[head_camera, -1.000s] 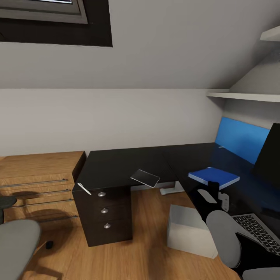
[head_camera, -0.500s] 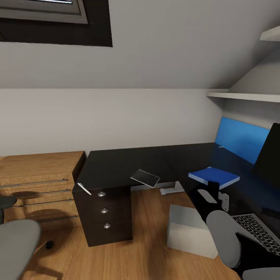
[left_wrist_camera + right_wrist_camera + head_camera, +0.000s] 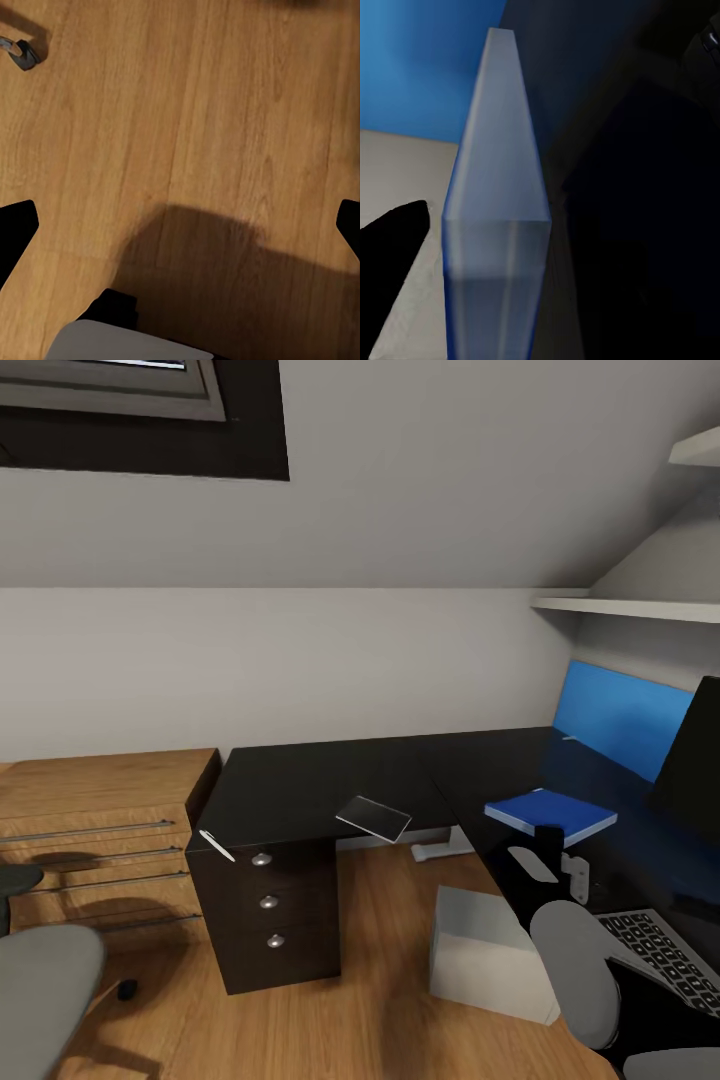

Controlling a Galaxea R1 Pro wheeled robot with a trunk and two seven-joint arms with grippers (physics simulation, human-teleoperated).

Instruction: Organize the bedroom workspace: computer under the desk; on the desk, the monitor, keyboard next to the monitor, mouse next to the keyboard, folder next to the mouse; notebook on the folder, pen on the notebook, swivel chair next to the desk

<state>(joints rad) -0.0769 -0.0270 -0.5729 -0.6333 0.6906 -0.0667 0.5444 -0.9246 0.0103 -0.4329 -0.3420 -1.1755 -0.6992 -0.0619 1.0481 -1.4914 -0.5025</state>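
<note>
The right claw hangs at the near edge of the folder, which lies flat on the desk in front of the blue back panel. In the right wrist view the folder's pale edge runs up the middle. One black finger stands just clear of it, with a strip of light between. The other finger is lost against the dark desk, so I cannot tell whether the jaws are parted or closed on it.

The left claw hangs over bare wood floor, its tips wide apart and holding nothing. A castor sits off at one corner, likely the chair's.

The folder step looks done or nearly so. The notebook is probably next. It lies well apart on the desk's other wing, with one corner jutting past the front edge. The pen rests at that wing's far corner above the drawers. Fetching either calls for freeing the right claw and a reach or a roll toward that wing.

The keyboard lies near the folder, partly behind the robot's grey arm. The monitor is cut by the frame edge. The computer stands on the floor by the desk's inner corner. A pale oval just beside the right claw may be the mouse, but that is unsure.
</note>
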